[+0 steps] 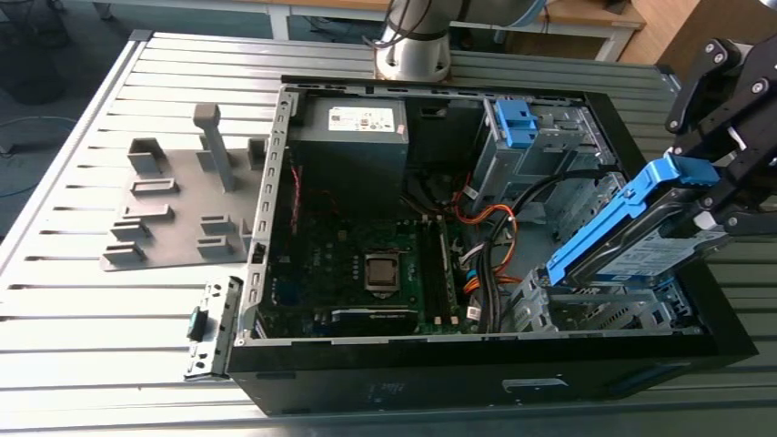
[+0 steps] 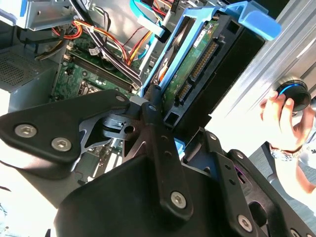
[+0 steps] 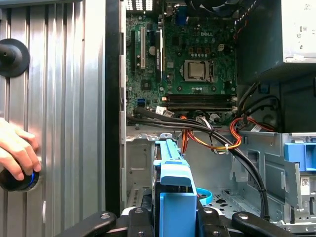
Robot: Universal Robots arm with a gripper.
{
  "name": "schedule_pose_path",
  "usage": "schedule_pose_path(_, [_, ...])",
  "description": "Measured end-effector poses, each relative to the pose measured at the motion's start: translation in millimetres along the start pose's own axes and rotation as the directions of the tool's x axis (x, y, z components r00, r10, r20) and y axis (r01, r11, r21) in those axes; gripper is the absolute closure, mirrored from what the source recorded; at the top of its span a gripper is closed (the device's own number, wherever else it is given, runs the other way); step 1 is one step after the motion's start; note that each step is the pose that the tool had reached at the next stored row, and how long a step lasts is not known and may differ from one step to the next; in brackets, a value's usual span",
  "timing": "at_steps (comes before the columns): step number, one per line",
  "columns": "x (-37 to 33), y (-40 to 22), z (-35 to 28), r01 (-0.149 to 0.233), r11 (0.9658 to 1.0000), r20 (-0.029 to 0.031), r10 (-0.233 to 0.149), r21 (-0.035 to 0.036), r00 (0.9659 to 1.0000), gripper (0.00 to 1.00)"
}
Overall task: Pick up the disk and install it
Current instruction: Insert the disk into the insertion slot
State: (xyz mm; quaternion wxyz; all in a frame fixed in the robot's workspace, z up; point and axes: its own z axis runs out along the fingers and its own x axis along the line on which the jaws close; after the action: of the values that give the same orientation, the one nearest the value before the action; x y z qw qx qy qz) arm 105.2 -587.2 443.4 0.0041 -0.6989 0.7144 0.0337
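The disk [image 1: 643,248], a silver-grey drive in a blue plastic bracket, hangs tilted above the silver drive cage [image 1: 595,314] at the near right corner of the open computer case [image 1: 486,382]. My gripper [image 1: 716,200] is shut on its upper end from the exterior view's right. In the second wrist view the disk [image 2: 197,64] shows its green circuit board and connectors, with my gripper [image 2: 170,129] clamped on the bracket. The first wrist view has the blue bracket [image 3: 173,170] between my fingers [image 3: 217,219], above the cage floor.
Inside the case are the motherboard [image 1: 364,264], a grey power supply [image 1: 355,137], orange and black cables [image 1: 492,228] and a second cage with a blue latch [image 1: 516,123]. A grey fixture plate [image 1: 170,214] lies on the slatted table. A person's hand [image 2: 279,113] holds a knob beside the case.
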Motion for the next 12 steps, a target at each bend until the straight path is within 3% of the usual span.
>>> schedule_pose_path(6, [0.0, -0.4, 0.0, 0.000, 1.0000, 0.0000, 0.000, 0.0000, 1.0000, 0.63])
schedule_pose_path(12, [-0.2, -4.6, 1.9, 0.000, 1.0000, 0.0000, 0.000, 0.0000, 1.0000, 0.63])
